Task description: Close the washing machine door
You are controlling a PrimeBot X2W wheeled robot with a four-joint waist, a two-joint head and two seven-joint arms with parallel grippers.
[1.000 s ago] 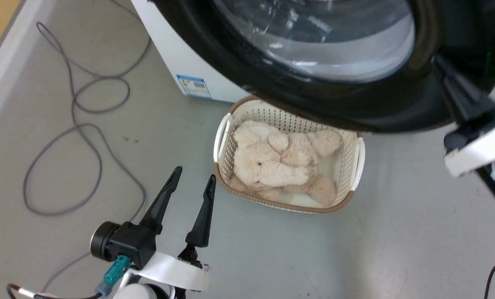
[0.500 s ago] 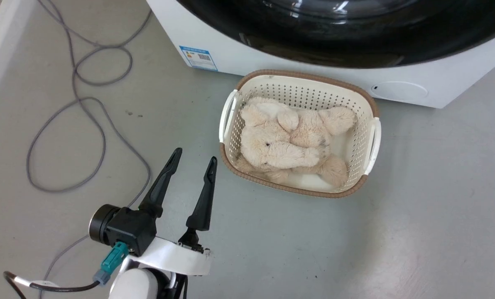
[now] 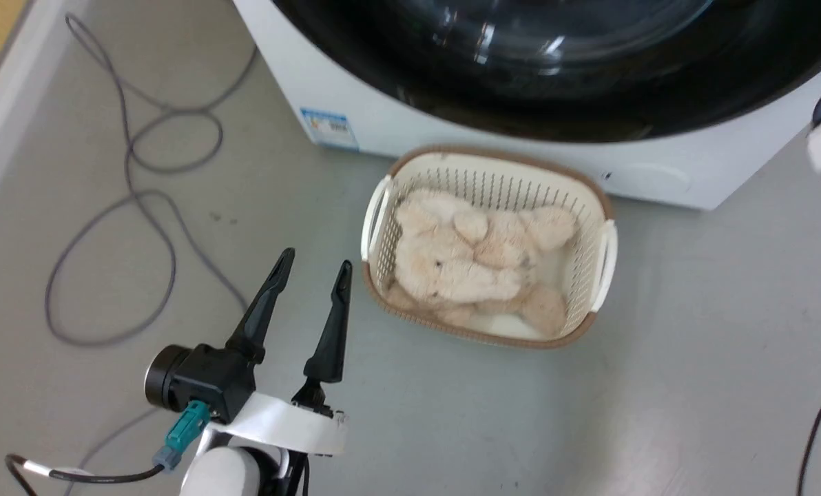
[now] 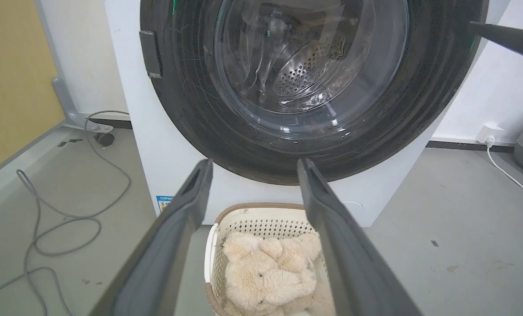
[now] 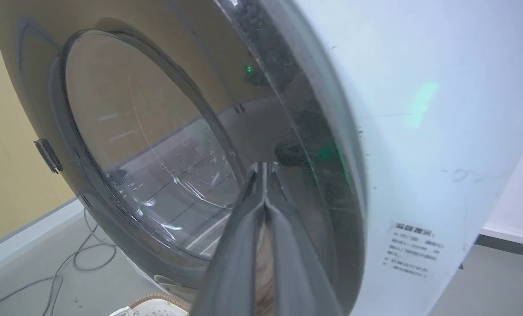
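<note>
washing machine door (image 4: 178, 109) nearly closed, still slightly ajar — a second ago swung out over basket (image 3: 376, 227) in front | cable (image 3: 169, 241) on floor's left | left gripper (image 3: 316, 257) jaws spread | right gripper (image 5: 263, 166) jaws pressed together at door rim

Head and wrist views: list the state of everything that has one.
washing machine door, almost closed, still slightly ajar.
left gripper, open, empty.
right gripper, shut, tips at the door.
basket, upright, plush toys inside.
</note>
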